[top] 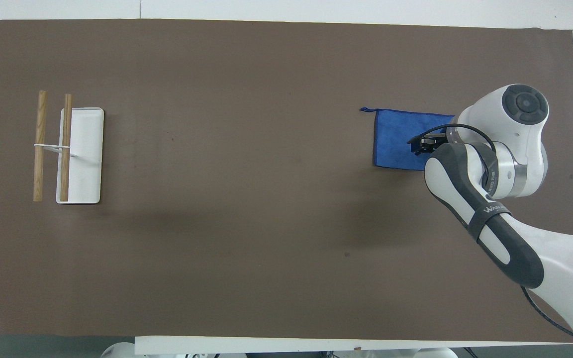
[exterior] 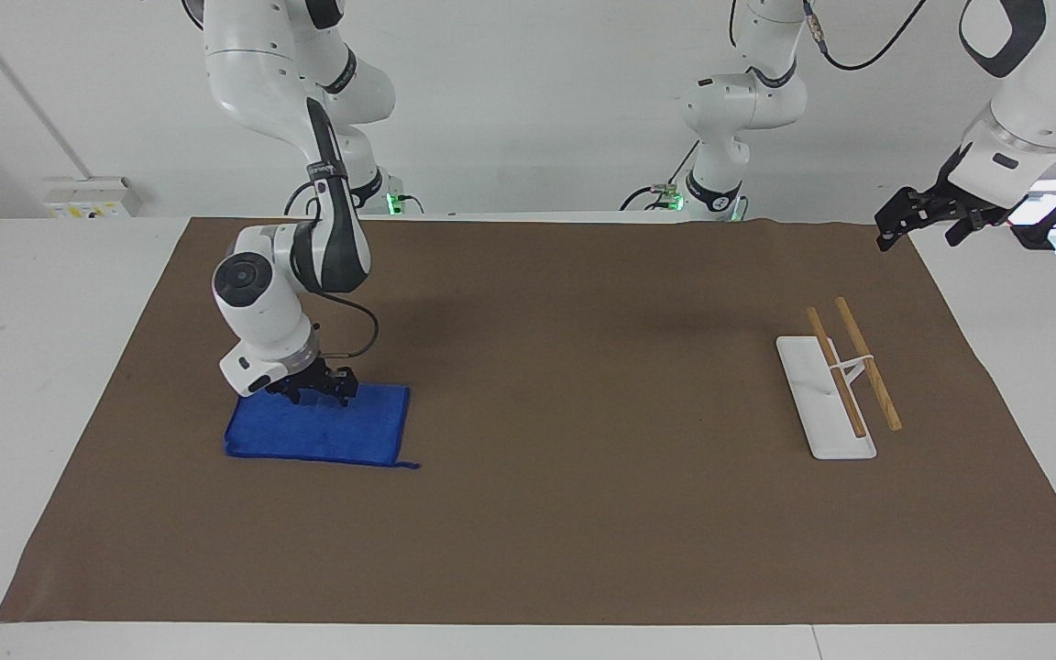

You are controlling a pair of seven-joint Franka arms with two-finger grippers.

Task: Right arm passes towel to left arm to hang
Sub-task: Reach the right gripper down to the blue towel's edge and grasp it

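My right end effector [exterior: 315, 392] is down at the towel [exterior: 326, 429], well inside its edges, toward the right arm's end of the table. Its two fingers stand apart, spread over the cloth rather than pressed together; from the facing view the tips look to be at or on the cloth, but I cannot tell whether any fold is pinched between them. In the overhead view the same end effector [top: 423, 145] sits over the blue cloth, with my forearm covering the part of the towel nearest that end of the table.

The towel [top: 397, 139] lies flat on the brown mat [exterior: 583, 513] that covers the table [exterior: 42, 367]. It is a rectangle whose long axis runs along the table's length, from one arm's end toward the other. A thin thread tail [exterior: 407, 465] sticks out from the corner that is farther from the robots and toward the middle of the table, pointing toward the left arm's end.

My left end effector [exterior: 927, 216] waits up in the air by the middle of the mat's edge at the left arm's end, fingers spread and holding nothing. Below it, well apart from the towel, stands a white rack [exterior: 823, 396] with two wooden rails [exterior: 867, 363].
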